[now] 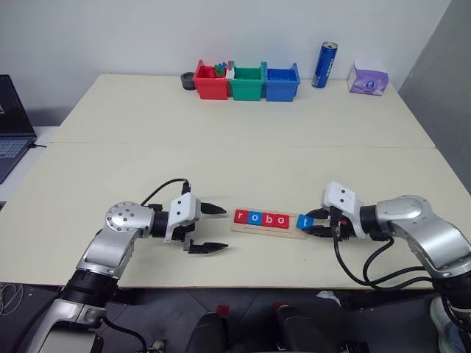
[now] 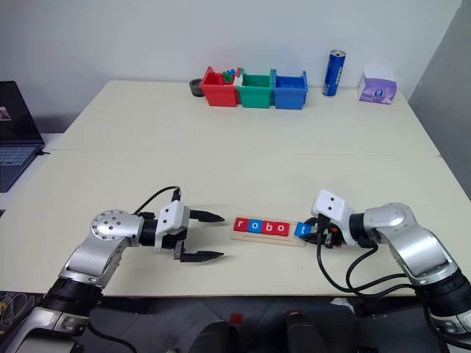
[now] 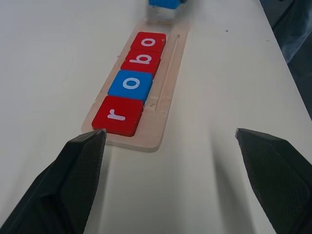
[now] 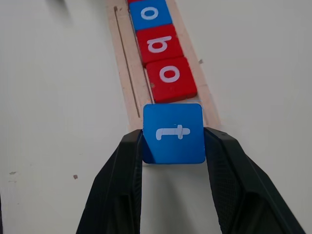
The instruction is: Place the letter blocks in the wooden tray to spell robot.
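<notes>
The wooden tray [image 1: 268, 226] lay near the table's [image 1: 243, 147] front edge, about midway along it, between the two grippers. Four letter blocks sat in a row in it: a red r [image 3: 117, 115], a blue o [image 3: 130, 84], a red b [image 3: 142, 60] and a red o [image 3: 148, 41], each touching the next. The fifth block, the blue t [image 4: 173, 132], was clamped between the two black fingers of the right gripper [image 4: 173, 146], held by its side edges just at the tray's right end, next to the last red o; whether it touched the tray could not be told. The left gripper [image 1: 213, 228] hung just off the tray's left end with its fingers spread wide and nothing between them, pointing along the row of blocks.

Along the table's far edge stood a red bin [image 1: 210, 81], a green bin [image 1: 247, 82] and a blue bin [image 1: 282, 82] side by side, a blue can [image 1: 324, 65] to their right, and a purple tissue pack [image 1: 368, 79] near the far right corner. A laptop [image 1: 13, 121] sat off the table's left side.
</notes>
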Robot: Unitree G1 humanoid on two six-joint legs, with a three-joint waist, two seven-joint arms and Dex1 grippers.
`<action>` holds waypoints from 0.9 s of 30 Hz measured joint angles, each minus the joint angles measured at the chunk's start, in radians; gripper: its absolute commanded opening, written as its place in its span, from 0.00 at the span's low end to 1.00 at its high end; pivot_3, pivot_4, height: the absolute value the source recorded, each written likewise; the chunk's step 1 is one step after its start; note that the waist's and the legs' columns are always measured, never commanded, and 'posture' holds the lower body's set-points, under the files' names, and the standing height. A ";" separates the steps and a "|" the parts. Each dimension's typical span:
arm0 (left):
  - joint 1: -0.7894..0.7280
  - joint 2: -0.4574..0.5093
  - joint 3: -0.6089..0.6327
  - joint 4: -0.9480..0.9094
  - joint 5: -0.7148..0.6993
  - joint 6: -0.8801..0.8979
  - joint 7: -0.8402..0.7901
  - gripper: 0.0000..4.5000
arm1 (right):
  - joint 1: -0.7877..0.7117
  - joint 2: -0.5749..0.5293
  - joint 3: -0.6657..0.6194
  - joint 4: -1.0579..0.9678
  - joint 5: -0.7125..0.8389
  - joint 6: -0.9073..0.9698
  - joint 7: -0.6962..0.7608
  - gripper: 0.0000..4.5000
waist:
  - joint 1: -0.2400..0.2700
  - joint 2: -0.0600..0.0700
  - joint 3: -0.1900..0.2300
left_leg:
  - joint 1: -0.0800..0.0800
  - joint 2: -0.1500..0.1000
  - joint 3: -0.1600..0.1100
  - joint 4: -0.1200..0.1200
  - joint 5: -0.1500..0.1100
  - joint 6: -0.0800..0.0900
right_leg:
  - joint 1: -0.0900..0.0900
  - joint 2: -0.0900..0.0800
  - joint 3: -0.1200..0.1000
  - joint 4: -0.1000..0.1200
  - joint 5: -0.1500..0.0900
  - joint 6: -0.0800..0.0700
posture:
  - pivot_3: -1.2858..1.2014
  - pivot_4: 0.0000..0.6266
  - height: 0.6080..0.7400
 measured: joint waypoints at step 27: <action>0.024 -0.002 0.000 -0.013 0.000 -0.011 0.031 1.00 | -0.111 0.056 0.101 0.114 -0.079 -0.003 0.051 0.32 | 0.000 0.000 0.000 | 0.000 0.000 -0.001 0.000 0.000 0.000 | 0.000 0.000 -0.001 0.000 0.000 -0.001 | 0.52 0.24 1.00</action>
